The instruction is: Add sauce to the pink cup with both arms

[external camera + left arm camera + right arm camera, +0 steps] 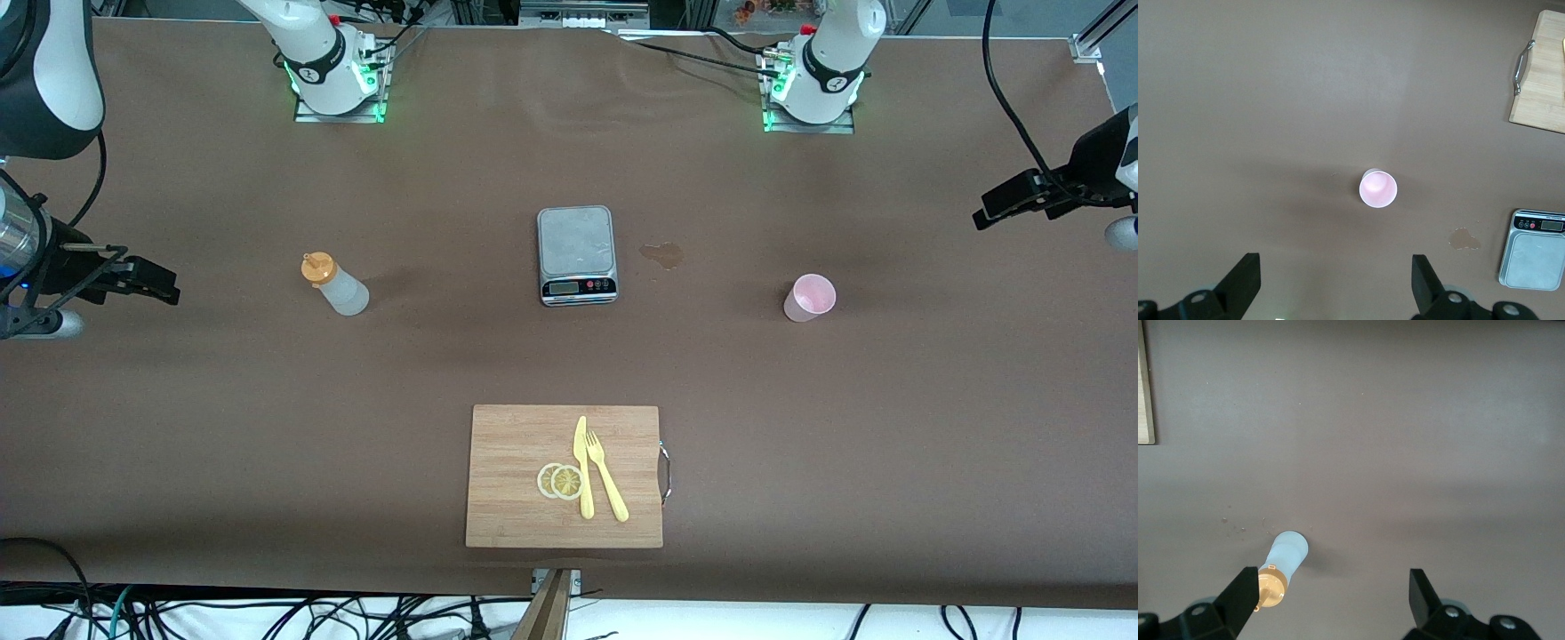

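Sauce bottle (pixel 336 284) stands upright on the brown table (pixel 178 427), toward the right arm's end, at about 9 o'clock from the grey scale (pixel 576 255). Orange cap on. Pink cup (pixel 810 297) upright, at about 4 o'clock from the scale, toward the left arm's end. Small wet stain (pixel 662 255) just beside the scale at 3 o'clock.

Right gripper (pixel 1331 597) hangs over the table's edge near the bottle, jaws wide, holding nothing. Left gripper (pixel 1337 280) hangs over the table's edge near the cup, jaws wide, empty.

Cutting board (pixel 516 480) at 6 o'clock from the scale, carrying two lemon slices (pixel 560 481), a yellow knife (pixel 582 467) and a yellow fork (pixel 606 476).
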